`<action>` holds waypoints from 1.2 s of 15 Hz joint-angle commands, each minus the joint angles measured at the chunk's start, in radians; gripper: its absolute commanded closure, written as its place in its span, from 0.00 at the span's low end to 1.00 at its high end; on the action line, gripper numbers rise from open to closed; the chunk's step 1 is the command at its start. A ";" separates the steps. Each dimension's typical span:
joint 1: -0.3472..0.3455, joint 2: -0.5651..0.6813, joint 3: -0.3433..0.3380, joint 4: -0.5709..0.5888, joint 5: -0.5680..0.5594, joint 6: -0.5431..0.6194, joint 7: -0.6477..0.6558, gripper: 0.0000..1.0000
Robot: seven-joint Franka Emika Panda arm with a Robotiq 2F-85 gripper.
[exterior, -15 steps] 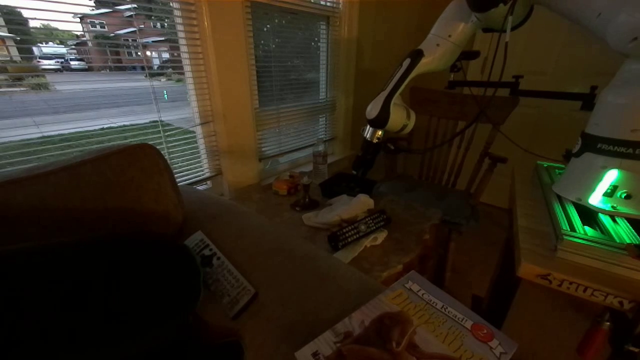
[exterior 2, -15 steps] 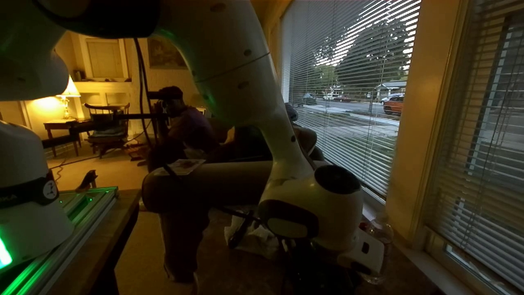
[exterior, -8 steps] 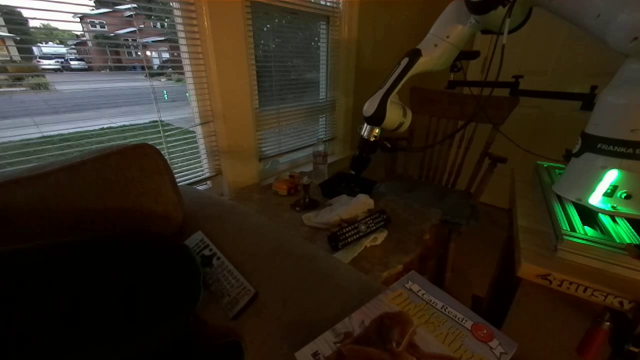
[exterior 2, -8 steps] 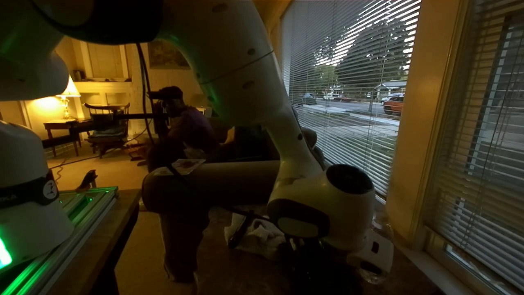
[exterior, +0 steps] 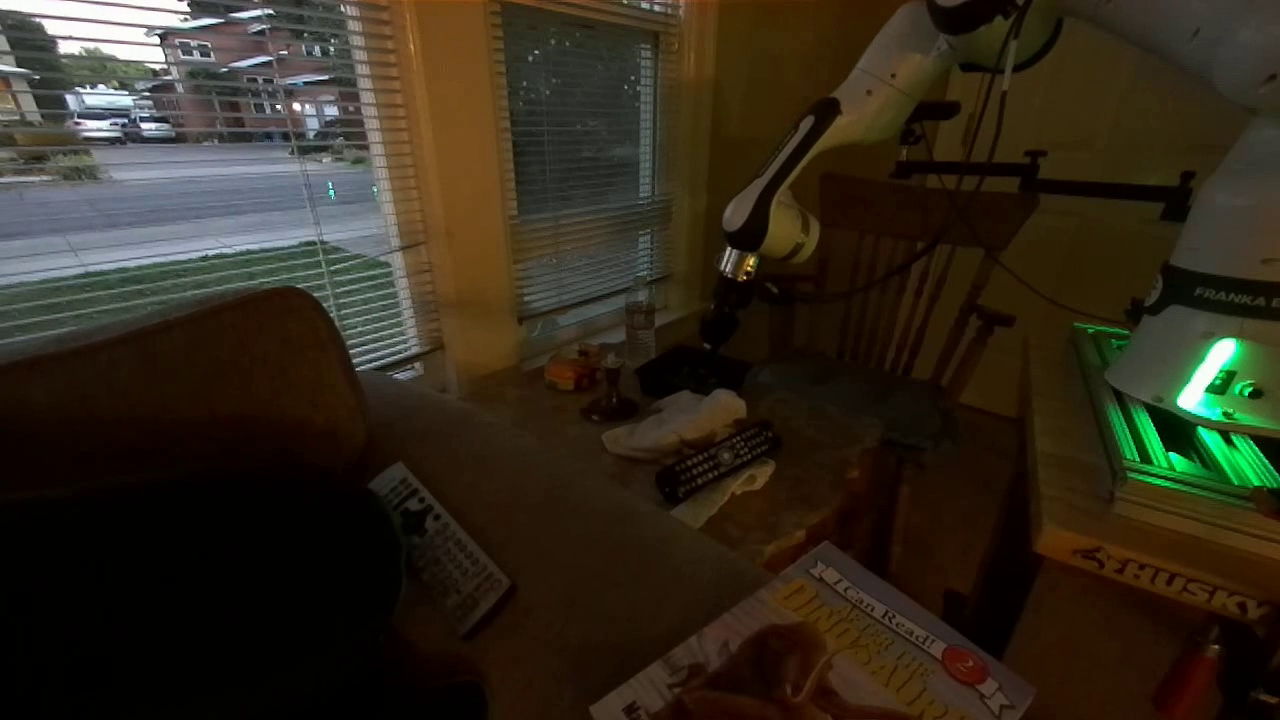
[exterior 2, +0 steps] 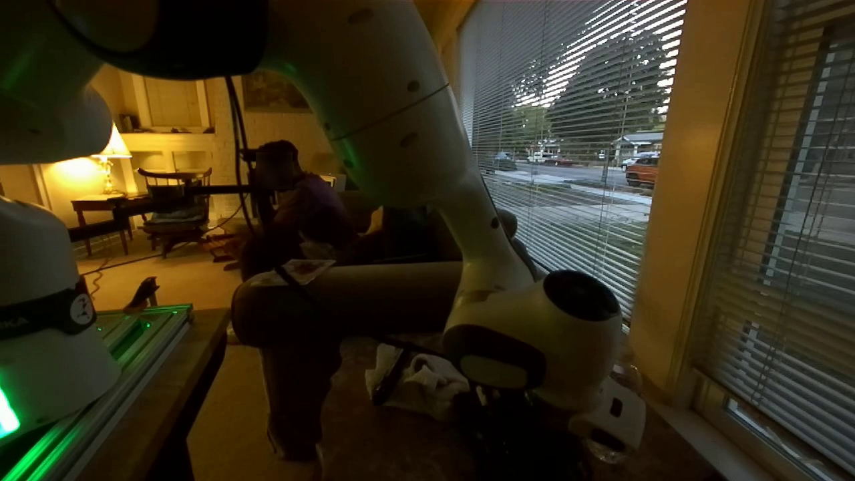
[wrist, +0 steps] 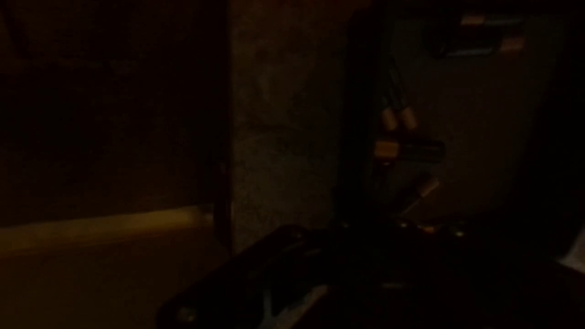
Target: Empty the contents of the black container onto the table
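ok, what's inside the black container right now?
Wrist view: what look like copper-and-black batteries, at least six, lie in the black container. The gripper and deep shadow hide the end nearest it; anything there can't be seen.

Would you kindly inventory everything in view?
Table: one, brown, beside windows
Black container: one, black, on table
Battery-like cylinders: at least six, black and copper, inside container
Cloth: count unclear, white, on table
Couch: one, brown, by table
Remotes: two, black on cloth, pale on couch
Book: one, multicoloured, on couch
Bottle: one, clear, near windows
Orange item: one, orange, near bottle
Candlestick-like stand: one, dark, beside container
Chairs: two, brown, one in background
Person: one, purple top, background
Lamp: one, yellow, background
Workbench: one, brown, under robot arm
Robot arm: one, white, over table
Jaws: one pair, black, at container, opening unclear
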 commanded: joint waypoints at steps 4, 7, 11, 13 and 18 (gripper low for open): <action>0.067 -0.055 -0.058 -0.020 -0.004 -0.028 0.087 0.98; 0.127 -0.089 -0.115 -0.043 -0.015 -0.009 0.129 0.98; 0.211 -0.139 -0.187 -0.085 -0.028 0.016 0.183 0.98; 0.257 -0.166 -0.228 -0.111 -0.037 0.030 0.212 0.98; 0.379 -0.229 -0.344 -0.187 -0.088 0.096 0.291 0.98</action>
